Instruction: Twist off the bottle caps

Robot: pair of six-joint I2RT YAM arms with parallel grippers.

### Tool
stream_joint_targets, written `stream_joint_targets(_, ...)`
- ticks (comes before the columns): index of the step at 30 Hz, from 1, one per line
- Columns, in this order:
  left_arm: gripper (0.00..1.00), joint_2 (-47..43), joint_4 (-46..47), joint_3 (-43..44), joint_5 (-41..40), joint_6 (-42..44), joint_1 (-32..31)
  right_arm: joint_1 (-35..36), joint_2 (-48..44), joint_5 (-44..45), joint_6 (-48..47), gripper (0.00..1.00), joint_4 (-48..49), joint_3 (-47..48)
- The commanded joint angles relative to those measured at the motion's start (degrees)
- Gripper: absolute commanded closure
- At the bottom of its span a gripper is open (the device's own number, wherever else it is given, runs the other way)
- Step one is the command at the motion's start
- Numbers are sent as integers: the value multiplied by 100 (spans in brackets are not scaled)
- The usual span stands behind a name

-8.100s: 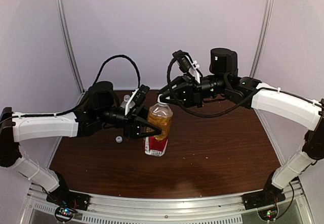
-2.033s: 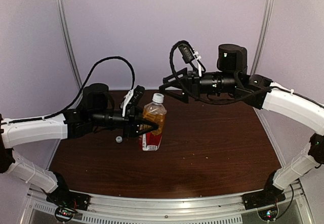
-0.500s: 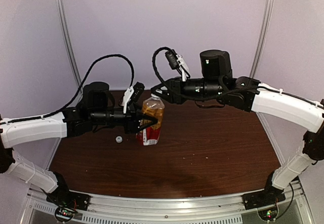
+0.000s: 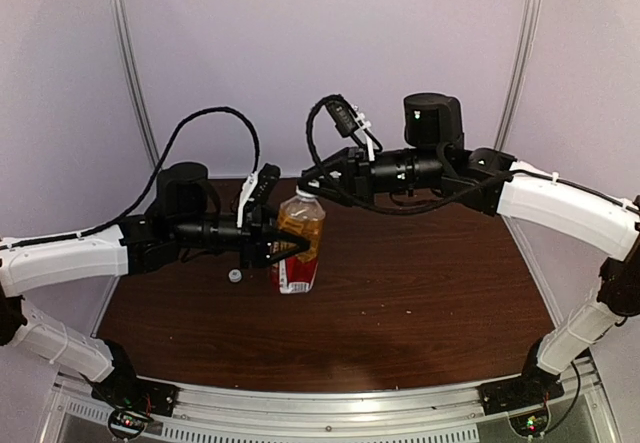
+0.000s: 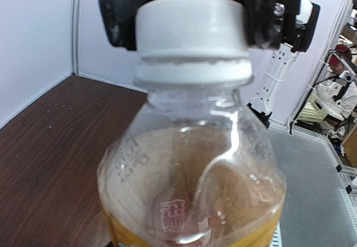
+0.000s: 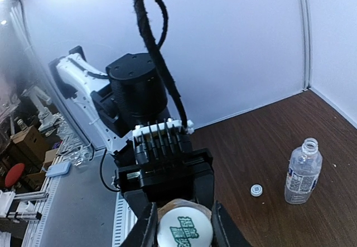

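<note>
amber bottle (image 4: 298, 258) has its base off the worktop (image 4: 430, 293), left of centre. left gripper (image 4: 288, 250) enters from 9 o'clock and is clamped on the bottle body at label height. white cap (image 5: 192, 27) sits on the neck, seated down to the collar ring. right gripper (image 6: 184, 227) enters from 2 o'clock and is closed on that cap, with fingers (image 5: 118, 14) bearing on opposite sides of it. clear bottle (image 6: 303, 172) stands upright, neck open, apart from both grippers. loose cap (image 4: 234, 276) lies flat on the worktop at 9 o'clock of the amber bottle. in the right wrist view it is near the clear bottle, at its 9 o'clock, not touching.
</note>
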Motion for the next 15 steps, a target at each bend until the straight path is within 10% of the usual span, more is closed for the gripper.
stream_joint_targets(1, 70, -230, 1097, -150, 1547, -251, -27, -148, 133, -1750, -1192, 93, -3, 45)
stream_joint_targets(8, 70, -203, 1430, -226, 2094, -516, -27, -286, 418, -2574, -1565, 87, -310, 353)
stream_joint_targets(15, 70, -213, 1223, -213, 1808, -379, -27, -295, 215, -1404, -952, 67, -291, 357)
